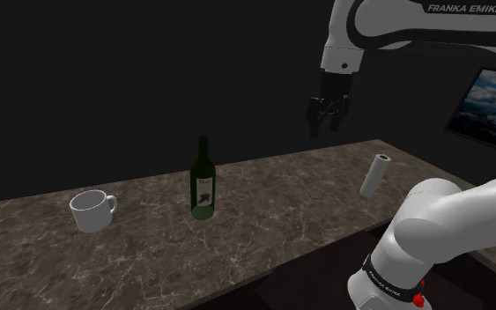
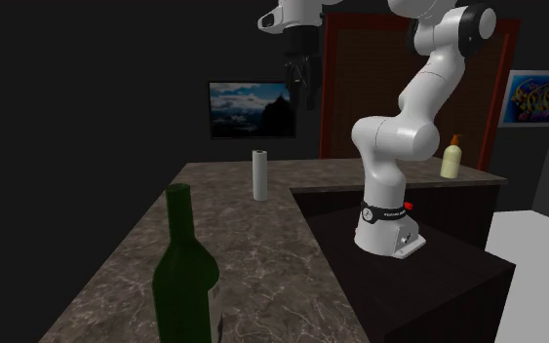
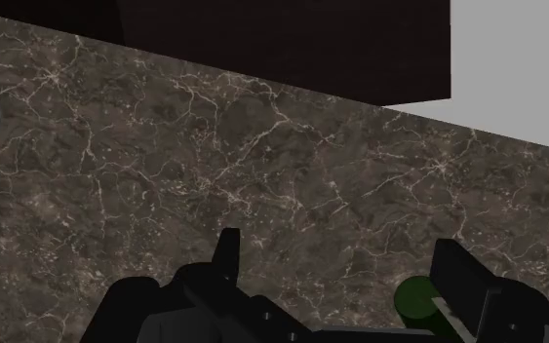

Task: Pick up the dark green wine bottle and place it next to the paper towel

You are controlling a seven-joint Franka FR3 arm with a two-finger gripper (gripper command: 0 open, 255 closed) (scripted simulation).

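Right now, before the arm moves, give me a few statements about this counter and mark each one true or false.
1. The dark green wine bottle stands upright on the marble counter. True.
2. The gripper is shut on the bottle. False: it is open, high above the counter, holding nothing.
3. The white mug sits between the bottle and the paper towel. False: in the shoulder view the mug is left of the bottle and the paper towel is right of it.
4. The paper towel stands apart from the bottle. True.
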